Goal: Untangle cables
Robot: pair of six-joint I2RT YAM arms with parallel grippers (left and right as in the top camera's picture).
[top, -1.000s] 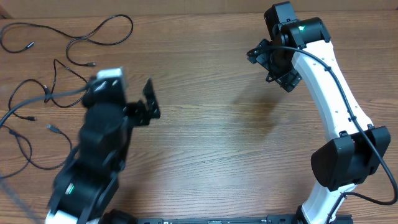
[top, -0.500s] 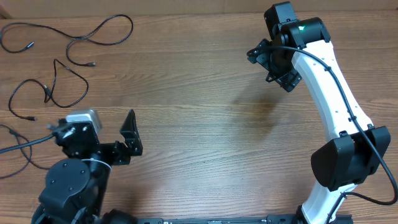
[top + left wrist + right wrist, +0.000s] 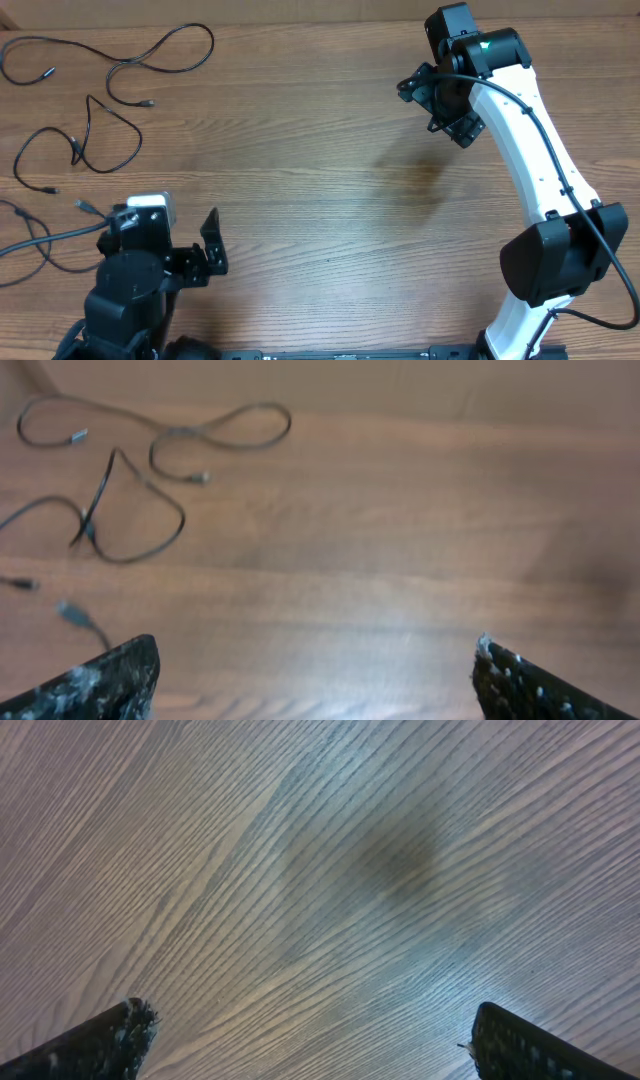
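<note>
Three thin black cables lie spread on the left of the wooden table (image 3: 330,200), none in a knot. One (image 3: 140,61) runs along the far left edge with a loop. A second (image 3: 139,140) forms a loop below it. A third shows a plug end (image 3: 82,205) near my left arm. The left wrist view shows the looped cable (image 3: 215,430), the second loop (image 3: 183,520) and the plug end (image 3: 72,613). My left gripper (image 3: 208,245) (image 3: 315,680) is open and empty, right of the cables. My right gripper (image 3: 435,110) (image 3: 310,1040) is open and empty over bare wood at the far right.
A thicker black arm cable (image 3: 40,236) crosses the third cord at the lower left. The right arm's white links (image 3: 530,150) run along the right side down to its base at the front edge. The right arm casts a dark shadow on the wood.
My left arm has drawn back from the cables toward the front edge, its open gripper moving down and left. The right arm and the cables have not moved.
</note>
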